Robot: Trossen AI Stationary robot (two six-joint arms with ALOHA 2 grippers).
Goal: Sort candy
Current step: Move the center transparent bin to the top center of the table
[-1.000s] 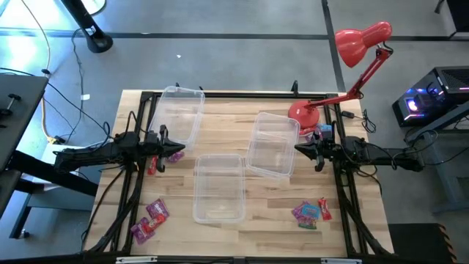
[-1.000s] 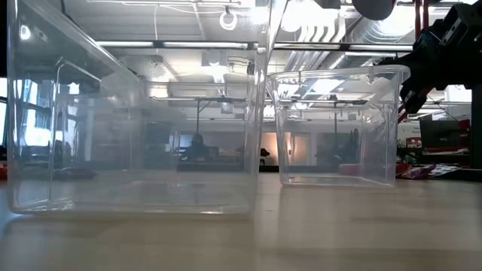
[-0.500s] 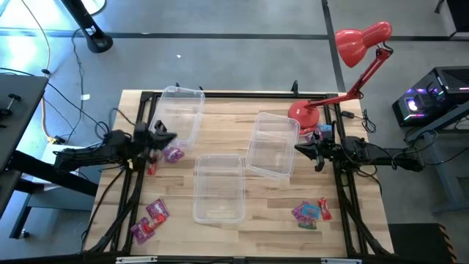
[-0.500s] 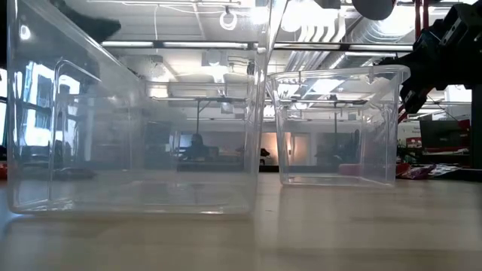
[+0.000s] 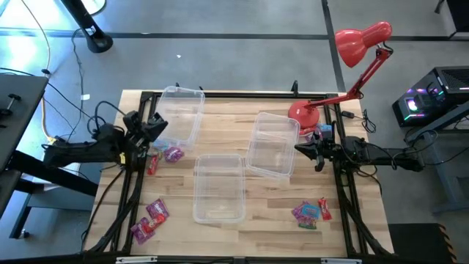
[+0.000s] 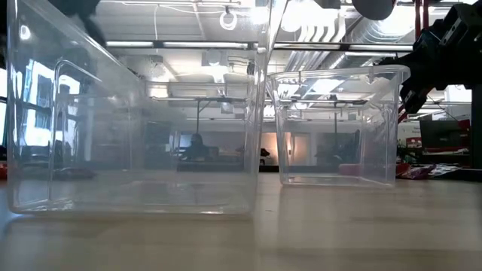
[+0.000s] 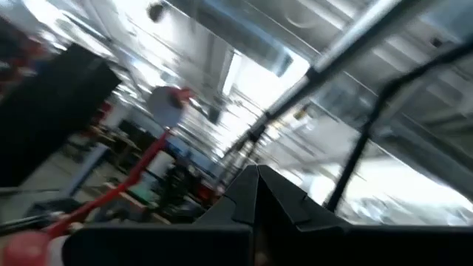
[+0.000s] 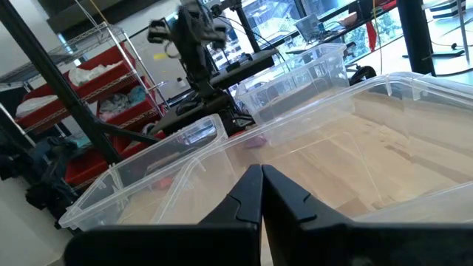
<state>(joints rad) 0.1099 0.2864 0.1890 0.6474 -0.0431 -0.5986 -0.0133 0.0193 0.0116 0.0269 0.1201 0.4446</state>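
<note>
Candy lies in four groups on the wooden table. A magenta packet (image 5: pixel 173 154) with a red piece (image 5: pixel 152 165) sits by the left edge, pink packets (image 5: pixel 149 220) lie at the near left, and mixed pink, red and blue-green packets (image 5: pixel 311 212) lie at the near right, with more candy by the lamp base. My left gripper (image 5: pixel 156 124) is shut and empty. It is raised beside the far-left bin (image 5: pixel 179 114), and in the left wrist view its fingers (image 7: pixel 256 185) point up at the ceiling. My right gripper (image 5: pixel 298 149) is shut and hovers at the right wall of the right bin (image 5: pixel 272 144); the right wrist view shows its fingers (image 8: pixel 261 181) over that bin.
A third clear bin (image 5: pixel 218 187) stands in the middle near the front edge. A red desk lamp has its base (image 5: pixel 302 114) on the far right of the table, just behind my right arm. A black frame runs along the table's edges. Bare wood shows between the bins.
My left gripper has risen from just above the magenta packet, drawn back toward the table's left edge and far-left bin, and tipped its fingers upward. The magenta packet and red piece have stayed on the table. My right arm has kept still.
</note>
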